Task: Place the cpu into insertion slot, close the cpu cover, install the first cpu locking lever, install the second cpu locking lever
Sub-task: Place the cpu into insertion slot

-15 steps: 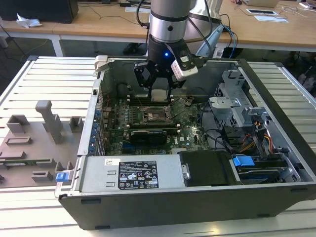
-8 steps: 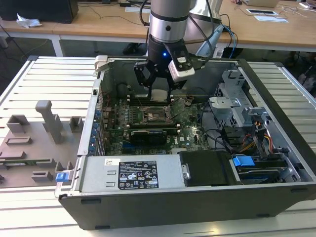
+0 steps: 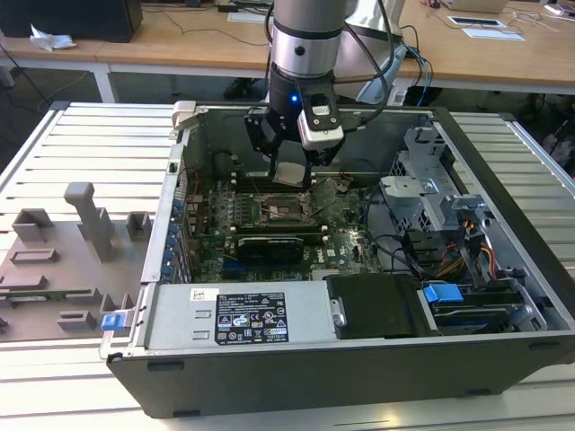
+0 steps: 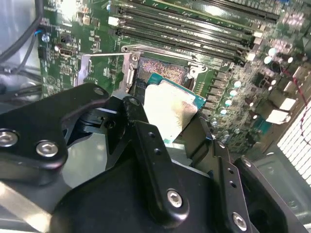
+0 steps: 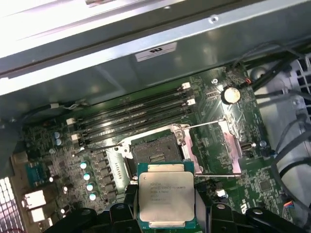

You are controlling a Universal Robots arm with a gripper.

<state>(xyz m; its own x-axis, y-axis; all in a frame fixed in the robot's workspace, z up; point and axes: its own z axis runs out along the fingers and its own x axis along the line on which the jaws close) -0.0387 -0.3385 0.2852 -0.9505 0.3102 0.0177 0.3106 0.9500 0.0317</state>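
— What do we see inside the open computer case [image 3: 314, 377]?
— We see the green motherboard [image 3: 346, 238] lying on its floor, and a labelled power supply [image 3: 238, 314] along the near wall.
— And where do we find the cpu [image 5: 166, 199]?
— We find it in the air, not seated. The gripper [image 5: 167, 216] pinches it by two opposite edges with its metal top showing in both wrist views. It hangs just above the board, beside the insertion slot [image 5: 155, 153].
— Is anything in that slot?
— We see only its bare contact field. The cpu cover [image 5: 187, 145] is swung open to one side, away from the memory slots [image 5: 136, 114].
— Anything outside the case?
— We see a grey fixture plate [image 3: 36, 269] on the exterior view's left, carrying grey blocks.
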